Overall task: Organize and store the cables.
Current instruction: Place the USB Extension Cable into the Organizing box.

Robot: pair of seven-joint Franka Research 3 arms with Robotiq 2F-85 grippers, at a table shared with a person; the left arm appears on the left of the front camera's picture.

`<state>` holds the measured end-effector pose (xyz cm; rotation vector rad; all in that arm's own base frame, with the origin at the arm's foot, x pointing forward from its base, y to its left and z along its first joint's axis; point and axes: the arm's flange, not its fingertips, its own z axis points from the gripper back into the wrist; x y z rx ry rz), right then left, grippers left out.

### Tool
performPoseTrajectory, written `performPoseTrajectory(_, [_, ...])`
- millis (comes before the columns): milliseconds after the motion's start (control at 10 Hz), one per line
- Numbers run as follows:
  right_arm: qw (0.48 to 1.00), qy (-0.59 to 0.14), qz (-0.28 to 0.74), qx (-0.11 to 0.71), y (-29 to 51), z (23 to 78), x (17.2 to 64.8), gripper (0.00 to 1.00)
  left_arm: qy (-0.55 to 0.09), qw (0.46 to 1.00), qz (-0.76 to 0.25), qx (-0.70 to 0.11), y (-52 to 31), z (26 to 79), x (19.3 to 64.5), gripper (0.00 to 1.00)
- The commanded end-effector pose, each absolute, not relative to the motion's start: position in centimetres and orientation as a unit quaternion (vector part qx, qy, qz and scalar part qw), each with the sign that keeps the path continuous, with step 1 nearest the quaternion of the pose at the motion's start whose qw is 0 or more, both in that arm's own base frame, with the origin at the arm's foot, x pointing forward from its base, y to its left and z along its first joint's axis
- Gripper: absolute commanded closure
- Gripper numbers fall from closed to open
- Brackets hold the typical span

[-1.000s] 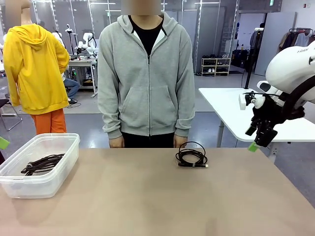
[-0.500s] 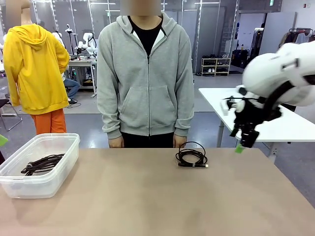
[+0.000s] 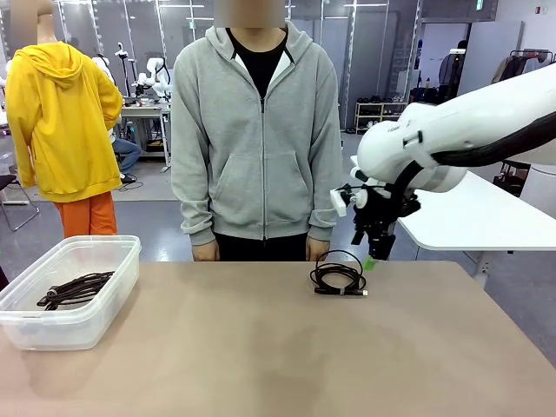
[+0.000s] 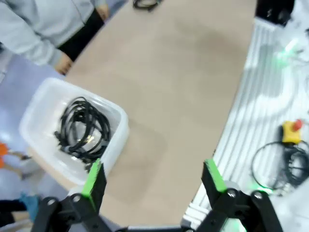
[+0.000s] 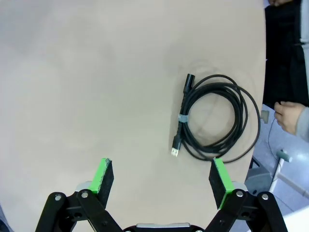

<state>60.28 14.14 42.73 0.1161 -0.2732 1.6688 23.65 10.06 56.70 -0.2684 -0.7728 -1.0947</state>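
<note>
Right gripper (image 3: pixel 375 250): hangs above the table's far edge, just right of the coiled cable, jaws apart with nothing between them.
Coiled cable (image 3: pixel 339 276): lies flat on the tan table (image 3: pixel 278 356), in front of the person in the grey hoodie (image 3: pixel 258 130); a small plug shows at one end.
Left gripper (image 4: pixel 153 179): jaws spread wide and empty, high over the near table edge.
Clear plastic bin (image 3: pixel 68 291): on the table's left side, holding a bundle of black cables (image 3: pixel 76 289).
</note>
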Motion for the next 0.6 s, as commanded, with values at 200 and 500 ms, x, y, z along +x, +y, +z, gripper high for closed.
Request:
performPoseTrajectory(200, [0.657, -0.077, 0.747, 0.065, 15.6, 38.3, 61.9, 0.00, -0.365, 0.815, -0.404, -0.198, 12.3, 56.2, 25.2, 0.00])
performPoseTrajectory(500, [0.686, -0.071, 0.723, 0.051, 16.8, 35.5, 62.6, 0.00, -0.359, 0.786, -0.476, -0.163, 12.1, 55.4, 23.6, 0.00])
